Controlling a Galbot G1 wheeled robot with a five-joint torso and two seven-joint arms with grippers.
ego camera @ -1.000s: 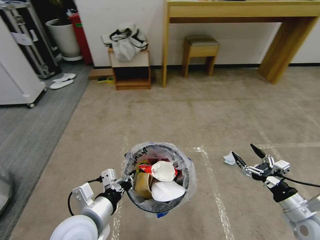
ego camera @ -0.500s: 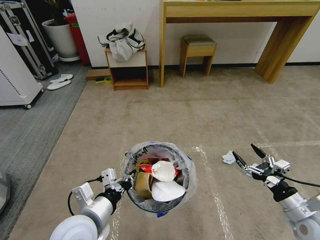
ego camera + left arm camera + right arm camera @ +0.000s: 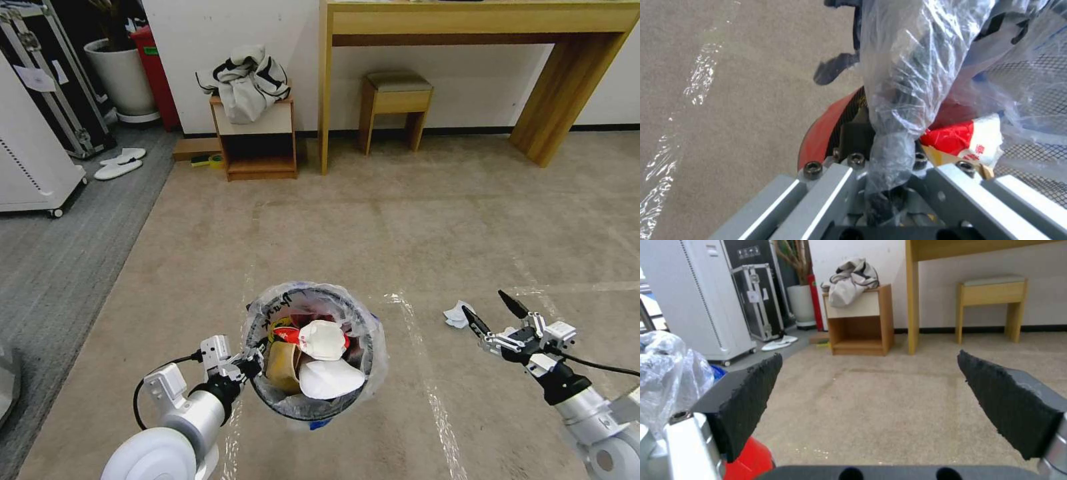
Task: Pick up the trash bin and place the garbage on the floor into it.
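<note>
The small round red trash bin lined with crinkled clear plastic (image 3: 313,357) has shifted slightly toward the robot's left and farther away in the head view over the last half second, together with the left gripper (image 3: 250,365) that carries it. The room behind stays where it was, so this is a move of the arm and not of the camera. The right gripper (image 3: 489,316) has stayed near the crumpled white tissue (image 3: 457,315) on the beige short-pile carpet crossed by shiny tape lines (image 3: 413,233). The likely meaning is that the bin is being kept clear while the right arm stays by the last loose piece of litter in sight.

The left gripper's jaws are pinched on the bin's rim and bag; the left wrist view shows bunched plastic (image 3: 896,110) clamped between them. The right gripper's jaws are spread wide, with nothing between the black pads (image 3: 753,396).

The bin stands upright, its long axis vertical and its mouth facing up toward the head camera. It sits just in front of the robot, left of centre, already holding a brown paper bag (image 3: 283,365), white pieces and a red-and-white wrapper (image 3: 967,138). The tissue lies flat, just ahead of the right gripper's left fingertip.
</note>
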